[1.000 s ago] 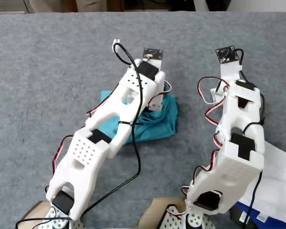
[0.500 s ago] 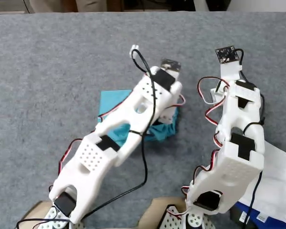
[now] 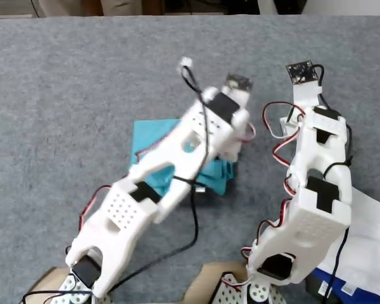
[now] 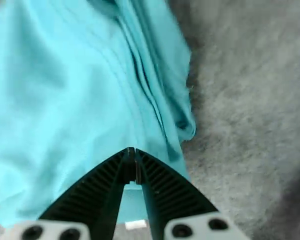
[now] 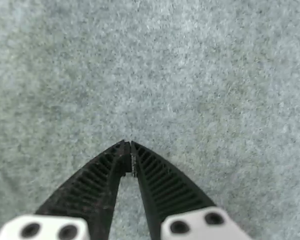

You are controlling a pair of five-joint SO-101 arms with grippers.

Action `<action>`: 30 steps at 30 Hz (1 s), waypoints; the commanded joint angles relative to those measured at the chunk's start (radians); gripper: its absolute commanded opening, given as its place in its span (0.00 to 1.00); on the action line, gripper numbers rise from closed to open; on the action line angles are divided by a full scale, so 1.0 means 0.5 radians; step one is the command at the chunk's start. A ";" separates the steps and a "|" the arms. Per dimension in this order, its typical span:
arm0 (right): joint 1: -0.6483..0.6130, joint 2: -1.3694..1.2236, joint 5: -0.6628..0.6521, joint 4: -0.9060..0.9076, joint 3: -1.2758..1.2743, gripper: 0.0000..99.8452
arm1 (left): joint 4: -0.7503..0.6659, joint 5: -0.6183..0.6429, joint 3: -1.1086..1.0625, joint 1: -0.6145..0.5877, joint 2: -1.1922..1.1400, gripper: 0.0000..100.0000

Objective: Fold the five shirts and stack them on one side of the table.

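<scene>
A teal shirt (image 3: 153, 140) lies folded on the grey felt near the middle of the table, partly hidden under my left arm (image 3: 196, 136). In the left wrist view the left gripper (image 4: 130, 151) is shut, hanging just over the shirt (image 4: 65, 85) near its bunched edge (image 4: 182, 125); no cloth shows between its fingers. My right arm (image 3: 316, 164) stands to the right of the shirt. Over bare felt, the right gripper (image 5: 129, 145) is shut with nothing in it.
White cloth (image 3: 375, 234) lies at the table's right front corner, with something blue (image 3: 332, 286) beneath it. The arms' bases (image 3: 240, 288) sit at the front edge. Grey felt (image 3: 63, 82) stretches to the left and at the back.
My left arm has swung right and a little toward the front over the teal shirt, whose right edge now lies more bunched. The right arm has kept still.
</scene>
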State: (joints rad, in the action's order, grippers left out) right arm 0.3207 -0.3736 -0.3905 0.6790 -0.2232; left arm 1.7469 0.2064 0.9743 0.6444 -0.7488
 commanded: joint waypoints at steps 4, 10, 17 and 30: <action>0.035 0.044 0.006 0.095 0.118 0.00 | 0.025 -0.104 0.163 -0.454 0.311 0.02; 0.008 0.407 0.000 0.577 0.253 0.00 | -0.037 -0.209 -0.292 -0.792 0.183 0.02; -0.431 1.005 -0.104 1.154 0.373 0.00 | -0.175 -0.368 -0.374 -1.086 0.121 0.02; -1.168 0.643 -0.110 1.234 0.652 0.00 | -0.721 -0.439 -1.040 -1.108 0.140 0.02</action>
State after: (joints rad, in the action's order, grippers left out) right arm -0.2455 0.0130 -0.4365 1.2896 0.0161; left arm 1.4446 0.0038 0.5125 0.1028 -0.7043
